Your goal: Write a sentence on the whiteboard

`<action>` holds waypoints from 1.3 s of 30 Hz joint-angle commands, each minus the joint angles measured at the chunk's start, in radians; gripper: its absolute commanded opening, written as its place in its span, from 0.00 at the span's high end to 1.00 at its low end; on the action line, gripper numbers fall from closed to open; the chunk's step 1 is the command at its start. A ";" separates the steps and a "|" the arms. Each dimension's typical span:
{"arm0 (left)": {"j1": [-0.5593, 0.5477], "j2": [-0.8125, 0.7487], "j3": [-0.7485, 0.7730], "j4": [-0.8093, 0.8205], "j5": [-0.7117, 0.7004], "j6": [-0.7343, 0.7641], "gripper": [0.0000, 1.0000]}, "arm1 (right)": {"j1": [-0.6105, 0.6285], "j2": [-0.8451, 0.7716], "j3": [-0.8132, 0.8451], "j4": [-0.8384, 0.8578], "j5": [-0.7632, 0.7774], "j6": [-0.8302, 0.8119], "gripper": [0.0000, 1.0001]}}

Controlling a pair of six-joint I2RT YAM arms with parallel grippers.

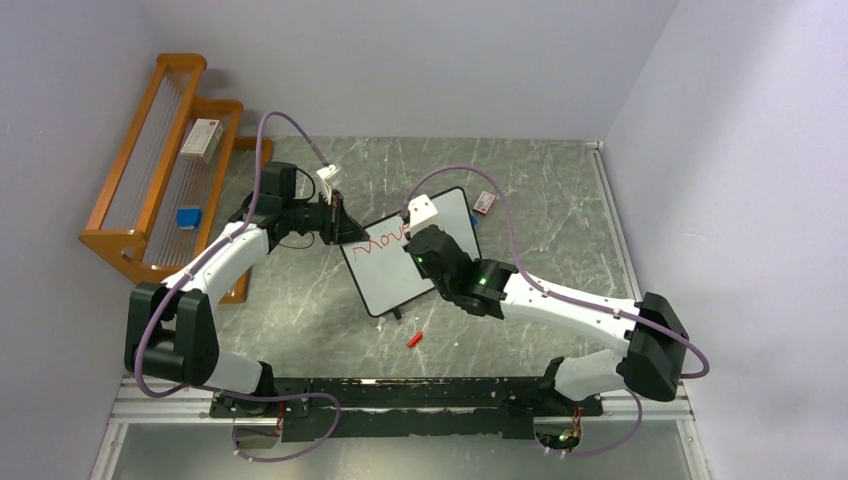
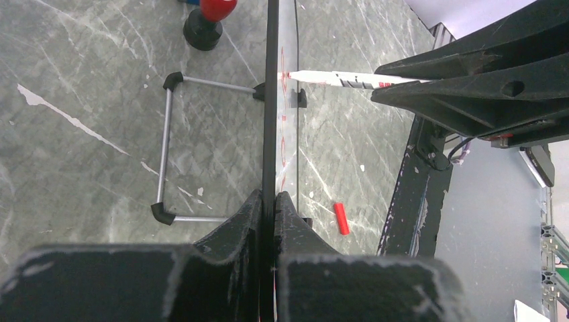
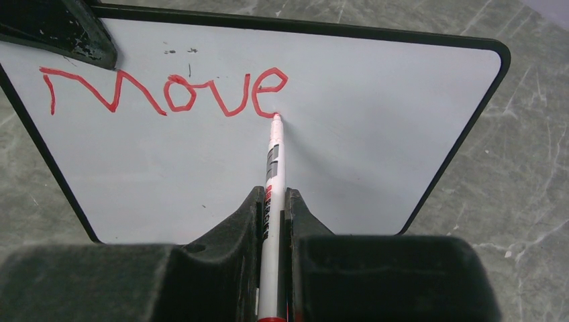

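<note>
So far, one red word [image 3: 168, 94], "Move", is written on the whiteboard [image 3: 349, 141], which stands upright mid-table [image 1: 300, 320]. The left gripper [image 2: 270, 201] pinches its edge. The right gripper [image 3: 274, 198] is clamped on the marker [image 3: 274, 157], tip touching the last letter. By the look of it, the rest of the sentence is unwritten.

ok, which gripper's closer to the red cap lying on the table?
Right. The right gripper, holding the marker against the whiteboard, sits just beyond the red cap in the top view. The left gripper clamps the whiteboard's top-left corner, farther off.
</note>
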 commanded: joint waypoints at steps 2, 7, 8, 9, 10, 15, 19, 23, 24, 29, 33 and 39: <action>-0.036 0.038 -0.020 -0.085 -0.068 0.065 0.95 | -0.009 -0.080 -0.025 0.031 -0.015 -0.010 1.00; -0.036 0.037 -0.020 -0.083 -0.063 0.065 0.95 | -0.049 -0.115 -0.039 0.027 -0.016 -0.032 1.00; -0.036 0.037 -0.020 -0.083 -0.063 0.066 0.95 | -0.057 -0.119 -0.041 0.033 -0.026 -0.035 1.00; -0.036 0.038 -0.021 -0.083 -0.063 0.066 0.95 | -0.066 -0.122 -0.042 0.037 -0.035 -0.036 1.00; -0.035 0.036 -0.021 -0.083 -0.063 0.066 0.95 | -0.072 -0.120 -0.044 0.042 -0.042 -0.040 1.00; -0.035 0.037 -0.021 -0.085 -0.062 0.069 0.95 | -0.088 -0.096 -0.039 0.062 -0.064 -0.053 1.00; -0.037 0.040 -0.020 -0.087 -0.063 0.070 0.95 | -0.093 -0.081 -0.035 0.072 -0.068 -0.055 1.00; -0.037 0.042 -0.019 -0.088 -0.063 0.070 0.95 | -0.102 -0.069 -0.030 0.082 -0.076 -0.058 1.00; -0.037 0.042 -0.019 -0.088 -0.063 0.071 0.95 | -0.103 -0.065 -0.030 0.085 -0.075 -0.059 1.00; -0.037 0.043 -0.019 -0.090 -0.065 0.072 0.95 | -0.110 -0.054 -0.032 0.095 -0.076 -0.058 1.00; -0.037 0.043 -0.019 -0.091 -0.065 0.073 0.95 | -0.115 -0.046 -0.032 0.094 -0.079 -0.062 1.00; -0.037 0.045 -0.017 -0.094 -0.069 0.073 0.95 | -0.118 -0.051 -0.042 0.064 -0.082 -0.051 1.00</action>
